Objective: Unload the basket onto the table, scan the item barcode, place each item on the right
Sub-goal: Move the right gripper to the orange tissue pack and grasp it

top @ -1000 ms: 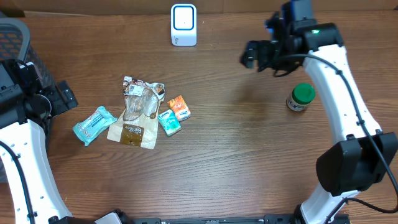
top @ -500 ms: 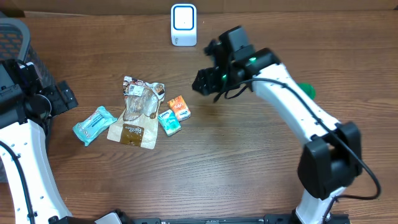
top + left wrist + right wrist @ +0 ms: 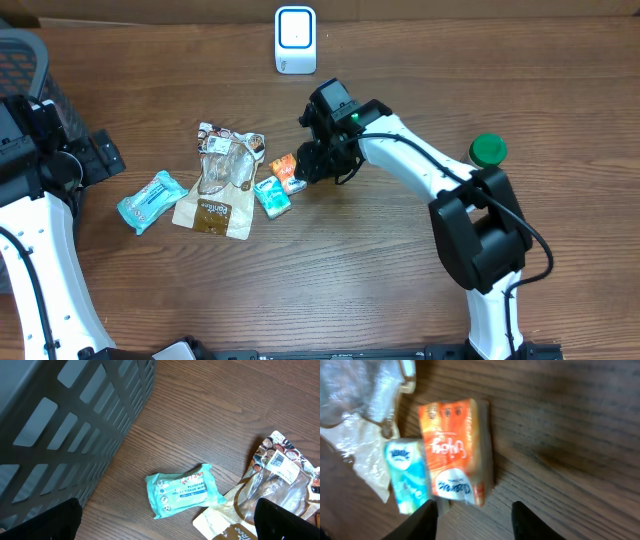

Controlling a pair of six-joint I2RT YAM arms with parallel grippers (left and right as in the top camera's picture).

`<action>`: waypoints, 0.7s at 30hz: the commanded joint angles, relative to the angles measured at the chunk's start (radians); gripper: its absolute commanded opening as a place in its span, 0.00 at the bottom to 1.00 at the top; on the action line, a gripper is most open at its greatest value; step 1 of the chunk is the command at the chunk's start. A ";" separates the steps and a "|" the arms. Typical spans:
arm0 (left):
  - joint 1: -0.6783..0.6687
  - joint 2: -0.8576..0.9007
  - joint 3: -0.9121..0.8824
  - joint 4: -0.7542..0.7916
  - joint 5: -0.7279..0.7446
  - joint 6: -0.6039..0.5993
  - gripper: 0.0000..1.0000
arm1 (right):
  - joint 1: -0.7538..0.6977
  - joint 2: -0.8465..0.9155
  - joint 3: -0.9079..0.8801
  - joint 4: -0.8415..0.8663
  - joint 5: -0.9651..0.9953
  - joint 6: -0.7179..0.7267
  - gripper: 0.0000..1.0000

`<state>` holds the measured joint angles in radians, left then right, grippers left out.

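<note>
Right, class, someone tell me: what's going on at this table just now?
The right claw is poised over the orange tissue pack, which lies on the table beside a blue pack. Its jaws are apart and nothing is gripped yet. The left claw is open and empty, off by the dark basket near a teal tissue pack. The white scanner stands at the table's far edge, with no item in front of it.
</note>
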<state>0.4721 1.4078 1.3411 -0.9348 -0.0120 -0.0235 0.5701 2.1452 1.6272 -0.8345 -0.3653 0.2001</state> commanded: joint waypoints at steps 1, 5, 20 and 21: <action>0.012 -0.013 0.003 0.004 -0.014 -0.007 1.00 | 0.005 0.025 -0.007 0.003 0.005 0.016 0.41; 0.012 -0.013 0.003 0.004 -0.014 -0.007 1.00 | 0.005 0.034 -0.032 0.032 0.004 0.037 0.41; 0.012 -0.013 0.003 0.004 -0.014 -0.007 1.00 | 0.011 0.035 -0.127 0.152 -0.056 0.043 0.09; 0.012 -0.013 0.003 0.004 -0.014 -0.007 1.00 | 0.005 0.034 -0.126 0.148 -0.059 0.043 0.04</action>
<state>0.4721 1.4078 1.3411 -0.9348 -0.0120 -0.0235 0.5781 2.1715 1.5108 -0.6811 -0.4244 0.2379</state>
